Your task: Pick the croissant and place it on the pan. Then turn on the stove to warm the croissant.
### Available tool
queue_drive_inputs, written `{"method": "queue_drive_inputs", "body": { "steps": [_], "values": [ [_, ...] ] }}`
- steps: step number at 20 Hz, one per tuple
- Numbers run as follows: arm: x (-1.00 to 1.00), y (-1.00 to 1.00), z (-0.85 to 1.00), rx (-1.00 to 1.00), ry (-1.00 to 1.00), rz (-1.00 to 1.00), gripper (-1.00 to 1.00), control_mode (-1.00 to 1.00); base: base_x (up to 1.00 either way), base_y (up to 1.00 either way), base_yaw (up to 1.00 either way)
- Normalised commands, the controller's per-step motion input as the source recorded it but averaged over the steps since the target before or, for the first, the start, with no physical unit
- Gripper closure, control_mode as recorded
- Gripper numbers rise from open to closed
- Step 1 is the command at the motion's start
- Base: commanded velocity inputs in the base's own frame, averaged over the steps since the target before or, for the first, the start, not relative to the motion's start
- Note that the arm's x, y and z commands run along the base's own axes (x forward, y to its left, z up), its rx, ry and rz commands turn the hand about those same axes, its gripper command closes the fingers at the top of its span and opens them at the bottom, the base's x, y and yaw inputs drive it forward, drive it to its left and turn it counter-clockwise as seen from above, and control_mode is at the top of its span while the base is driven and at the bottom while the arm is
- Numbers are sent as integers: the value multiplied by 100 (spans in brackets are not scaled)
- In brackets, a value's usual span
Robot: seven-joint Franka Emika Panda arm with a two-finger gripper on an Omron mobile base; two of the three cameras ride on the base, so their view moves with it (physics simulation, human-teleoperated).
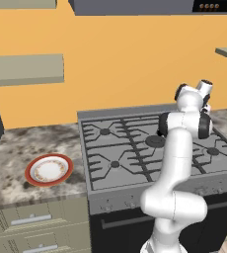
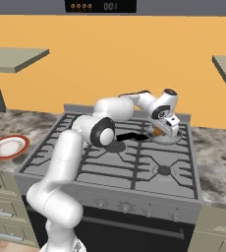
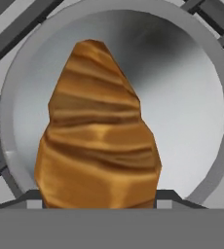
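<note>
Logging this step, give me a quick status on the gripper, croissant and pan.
Gripper shut on croissant, low over the pan. Pan on the stove's rear right burner. Nothing in the way.

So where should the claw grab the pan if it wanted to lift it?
Probably by the short black handle. It sticks out flat from the pan toward the middle of the stove, and it is narrow, so the claw could come down from above and pinch across it. The round bowl looks too wide. The claw holds the croissant now.
</note>
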Motion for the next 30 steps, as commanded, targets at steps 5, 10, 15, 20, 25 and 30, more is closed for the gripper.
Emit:
{"method": "queue_drive_inputs", "body": {
  "steps": [5,10,15,20,25,30],
  "values": [
    [22,0,-31,0,1,-3,100,-100,0,0,0],
    [20,0,-26,0,0,-3,100,-100,0,0,0],
    [15,0,-17,0,0,-3,100,-100,0,0,0],
    [6,-9,-14,0,0,-2,-100,-100,0,0,0],
    [0,-7,-4,0,-8,-2,-100,-100,0,0,0],
    [0,0,0,-5,-34,-1,-100,-100,0,0,0]
  ]
}}
